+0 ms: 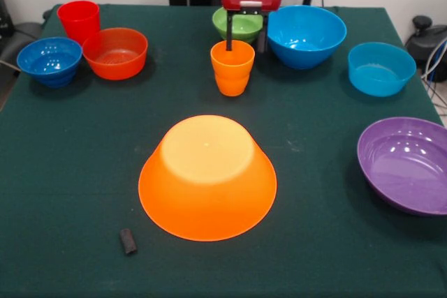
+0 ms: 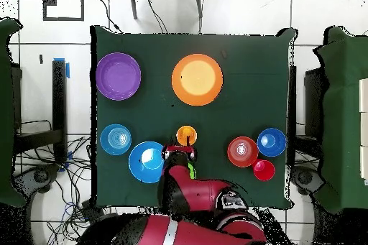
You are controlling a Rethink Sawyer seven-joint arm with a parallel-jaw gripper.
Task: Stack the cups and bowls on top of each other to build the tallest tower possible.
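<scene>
Orange cup, gripper finger inside rim

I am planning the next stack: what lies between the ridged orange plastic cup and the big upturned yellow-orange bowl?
Nothing: the front view shows only bare green tablecloth between orange cup and upturned bowl.

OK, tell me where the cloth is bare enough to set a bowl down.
Bare cloth lies left of the upturned yellow-orange bowl, below the dark-blue bowl and orange-red bowl. Another patch sits between it and the purple bowl, below the light-blue bowl. The far edge is crowded: tool, orange cup, green bowl and big blue bowl bunch together.
</scene>
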